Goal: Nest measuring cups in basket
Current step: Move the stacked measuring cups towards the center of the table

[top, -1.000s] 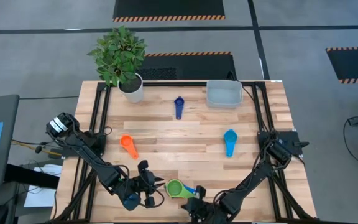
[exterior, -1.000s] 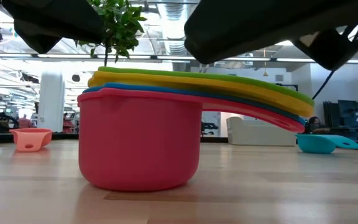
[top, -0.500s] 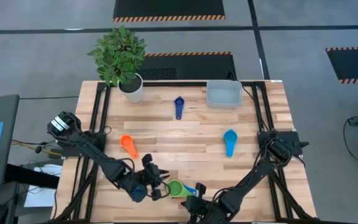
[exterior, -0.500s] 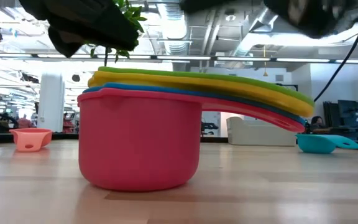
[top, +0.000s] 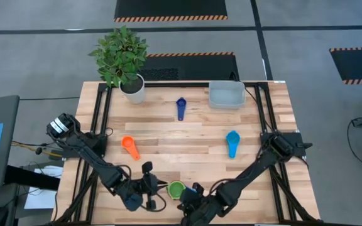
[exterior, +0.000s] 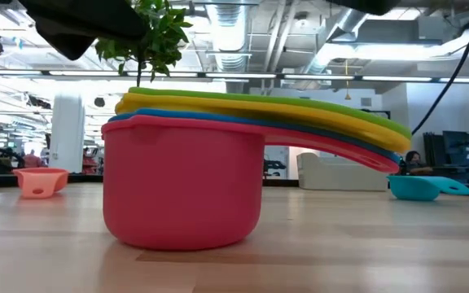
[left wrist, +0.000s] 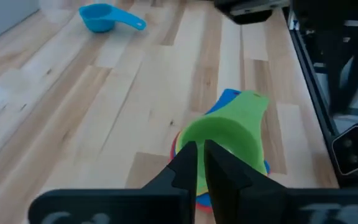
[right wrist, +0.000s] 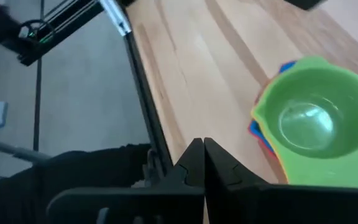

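Measuring cups are partly nested: a stack (top: 176, 189) with the green cup (right wrist: 312, 124) on top and yellow, blue and red beneath it stands at the near edge of the bench (top: 187, 135), directly between the two claws. In the low view the red cup (exterior: 181, 191) forms the base of that stack.

Left claw (top: 148, 189) sits just beside the stack on its left; its fingers (left wrist: 194, 163) are almost together in the air, clear of the green rim. Right claw (top: 190, 199) sits just beside the stack on its right, fingers pressed together and holding nothing.

Three cups remain loose, all well ahead of both claws:
- orange cup (top: 129, 147), nearest the left claw;
- light blue cup (top: 232, 142), beyond the right claw;
- dark blue cup (top: 181, 107), farthest out.

Basket (top: 226, 95) stands empty at the far side, well apart from both claws. Judgement: roughly half complete; three cups await nesting, and the stack still needs placing in the basket.
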